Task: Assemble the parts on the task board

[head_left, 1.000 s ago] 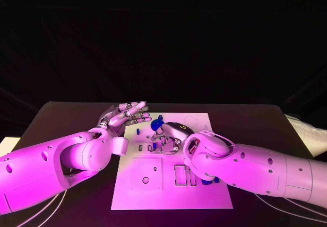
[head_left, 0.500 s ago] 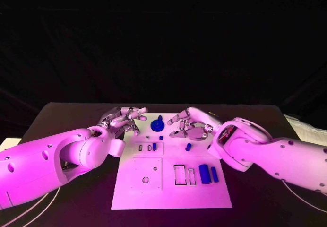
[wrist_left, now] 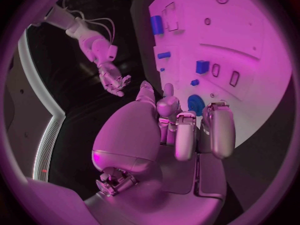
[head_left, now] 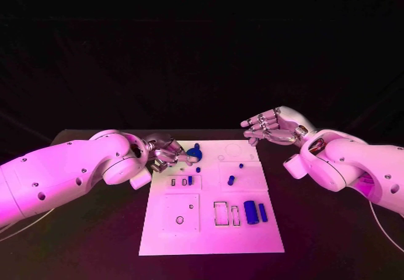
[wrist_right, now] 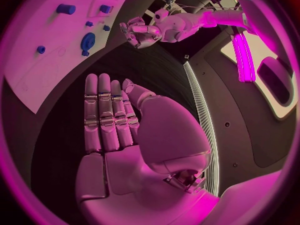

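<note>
The white task board (head_left: 169, 233) lies in the middle of the black table. A round blue part (head_left: 195, 153) stands near its far left corner. Small blue parts (head_left: 232, 181) sit mid-board, and a thick blue cylinder (head_left: 249, 209) lies by a thinner one (head_left: 263, 213) on the right. My left hand (head_left: 164, 151) hovers at the board's far left edge, fingers curled in with nothing in them; the left wrist view shows the hand (wrist_left: 187, 130) just short of the round part (wrist_left: 195, 104). My right hand (head_left: 274, 127) is raised off the board's far right corner, fingers straight and empty (wrist_right: 109, 120).
Rectangular slots (head_left: 220, 214) and a square recessed panel (head_left: 179, 214) mark the board's near half. Black table (head_left: 328, 233) surrounds the board on all sides. In the right wrist view the board (wrist_right: 37, 85) lies ahead of my fingertips.
My right hand has lifted from the board's middle and swung back to the right, empty. My left hand's spread fingers have curled in, moving right, in to the round part.
</note>
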You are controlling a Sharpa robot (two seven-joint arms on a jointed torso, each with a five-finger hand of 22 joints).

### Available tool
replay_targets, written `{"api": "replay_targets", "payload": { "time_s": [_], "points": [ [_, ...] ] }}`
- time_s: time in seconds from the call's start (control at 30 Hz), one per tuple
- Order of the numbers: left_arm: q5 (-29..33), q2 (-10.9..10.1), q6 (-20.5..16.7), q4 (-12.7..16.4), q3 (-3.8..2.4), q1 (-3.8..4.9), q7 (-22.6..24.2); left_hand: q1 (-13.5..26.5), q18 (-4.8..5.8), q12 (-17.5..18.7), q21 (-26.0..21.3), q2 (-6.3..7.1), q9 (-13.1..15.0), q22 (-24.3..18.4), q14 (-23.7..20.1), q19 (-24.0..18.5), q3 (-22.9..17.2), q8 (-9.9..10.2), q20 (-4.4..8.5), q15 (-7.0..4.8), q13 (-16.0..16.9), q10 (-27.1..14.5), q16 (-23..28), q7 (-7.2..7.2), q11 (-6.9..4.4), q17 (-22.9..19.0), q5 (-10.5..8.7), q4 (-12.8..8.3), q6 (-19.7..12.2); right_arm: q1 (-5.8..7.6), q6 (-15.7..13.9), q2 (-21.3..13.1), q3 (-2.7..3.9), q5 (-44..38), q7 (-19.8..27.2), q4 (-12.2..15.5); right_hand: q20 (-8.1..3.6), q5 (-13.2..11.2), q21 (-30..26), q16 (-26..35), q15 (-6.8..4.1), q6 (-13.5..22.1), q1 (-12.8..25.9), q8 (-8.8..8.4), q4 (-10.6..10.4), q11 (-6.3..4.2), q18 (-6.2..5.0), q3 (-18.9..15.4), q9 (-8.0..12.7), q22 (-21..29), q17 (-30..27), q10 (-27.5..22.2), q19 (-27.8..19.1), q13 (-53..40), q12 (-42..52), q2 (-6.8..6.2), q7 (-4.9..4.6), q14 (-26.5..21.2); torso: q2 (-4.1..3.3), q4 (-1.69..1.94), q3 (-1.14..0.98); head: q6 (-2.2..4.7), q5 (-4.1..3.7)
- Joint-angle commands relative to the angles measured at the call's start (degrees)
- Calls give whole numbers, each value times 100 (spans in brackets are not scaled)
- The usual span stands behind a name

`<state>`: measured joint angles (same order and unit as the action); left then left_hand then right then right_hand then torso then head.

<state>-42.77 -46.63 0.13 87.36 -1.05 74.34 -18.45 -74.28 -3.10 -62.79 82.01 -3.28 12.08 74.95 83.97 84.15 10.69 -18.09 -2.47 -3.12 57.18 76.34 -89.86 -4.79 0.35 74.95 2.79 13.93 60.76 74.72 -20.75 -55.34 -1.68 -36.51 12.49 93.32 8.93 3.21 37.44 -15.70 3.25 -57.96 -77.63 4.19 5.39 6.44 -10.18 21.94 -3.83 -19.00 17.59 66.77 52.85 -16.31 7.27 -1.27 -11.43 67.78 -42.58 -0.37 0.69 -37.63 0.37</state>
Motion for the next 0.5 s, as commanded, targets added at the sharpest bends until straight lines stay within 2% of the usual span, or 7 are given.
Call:
{"api": "replay_targets", "payload": {
  "time_s": [0.03, 0.07, 0.1, 0.13, 0.23, 0.27, 0.5],
  "points": [
    [-1445, 170, 900, -100, 1, 47, -1156, 94, 83, -326, 153, 11, 248, 413, 603, 205, 99, -341, -16, -54, 377, 99, -14, 51, -17, 1505, 22, 170, -64, 10, 428, -12, -1, 808, 472, -81, -45, 11, -197, 254, -29, -52, 103, -19, 25, -20, -55, 61, -1, 182, -242, 259, 318, 341, -207, -69, 55, 299, 44, -12, -32, -21, 23],
    [-1513, 226, 939, -133, 2, 58, -1240, 110, 97, -428, 210, 26, 385, 499, 603, 227, 155, -513, 0, -58, 497, 122, -14, 67, -55, 1505, 42, 223, -102, 12, 432, -16, -1, 834, 487, -97, -83, 22, -266, 340, -60, -78, 125, -16, 49, -60, -43, 64, -3, 259, -329, 373, 512, 467, -276, -91, 73, 458, 53, -7, -33, -31, 33],
    [-1570, 278, 965, -163, 3, 69, -1315, 85, 104, -533, 255, 16, 685, 561, 603, 228, 243, -851, 26, -88, 636, 109, -14, 103, -93, 1505, -6, 265, -302, 13, 419, -18, -1, 854, 497, -110, -100, 15, -287, 350, -84, -79, 141, -21, 53, -52, -52, 55, -1, 284, -348, 440, 582, 502, -282, -99, 85, 549, 57, -6, -34, -34, 39],
    [-1618, 326, 982, -186, 4, 78, -1384, 135, 111, -553, 273, 8, 760, 590, 603, 233, 283, -933, 23, -89, 672, 108, -14, 103, -68, 1505, -7, 264, -350, 14, 383, -17, -1, 870, 503, -119, -121, 20, -283, 347, -115, -89, 155, -20, 61, -71, -51, 35, -2, 298, -359, 510, 695, 536, -290, -113, 102, 675, 60, -7, -38, -41, 43],
    [-1730, 450, 983, -253, 5, 96, -1541, 278, 124, -631, 319, 30, 928, 667, 603, 253, 401, -1121, 31, -94, 776, 143, -14, 118, -92, 1505, -3, 275, -415, 16, 231, -10, -1, 852, 524, -141, -229, 22, -110, 190, -251, -77, 175, -32, 106, -178, -50, -72, 3, 245, -308, 869, 1126, 535, -188, -181, 174, 1183, 57, -17, -47, -50, 52],
    [-1761, 489, 973, -278, 6, 102, -1580, 358, 129, -672, 341, 17, 1078, 702, 603, 260, 475, -1278, 51, -112, 834, 160, -14, 138, -120, 1505, -11, 295, -490, 17, 192, -8, -1, 834, 527, -149, -257, 25, -60, 135, -279, -65, 176, -35, 120, -208, -49, -99, 5, 222, -286, 964, 1206, 515, -148, -197, 194, 1281, 56, -17, -42, -49, 55],
    [-1857, 696, 1015, -441, 7, 137, -1799, 579, 159, -796, 425, 73, 1381, 845, 603, 307, 665, -1585, 91, -157, 994, 231, -14, 194, -159, 1505, -12, 277, -610, 18, -16, 9, -1, 765, 509, -189, -321, 66, 76, -17, -337, -22, 269, -40, 113, -268, -35, -220, 6, 151, -217, 1167, 1367, 428, -59, -262, 238, 1444, 51, -12, -33, -65, 60]
  ]
}}
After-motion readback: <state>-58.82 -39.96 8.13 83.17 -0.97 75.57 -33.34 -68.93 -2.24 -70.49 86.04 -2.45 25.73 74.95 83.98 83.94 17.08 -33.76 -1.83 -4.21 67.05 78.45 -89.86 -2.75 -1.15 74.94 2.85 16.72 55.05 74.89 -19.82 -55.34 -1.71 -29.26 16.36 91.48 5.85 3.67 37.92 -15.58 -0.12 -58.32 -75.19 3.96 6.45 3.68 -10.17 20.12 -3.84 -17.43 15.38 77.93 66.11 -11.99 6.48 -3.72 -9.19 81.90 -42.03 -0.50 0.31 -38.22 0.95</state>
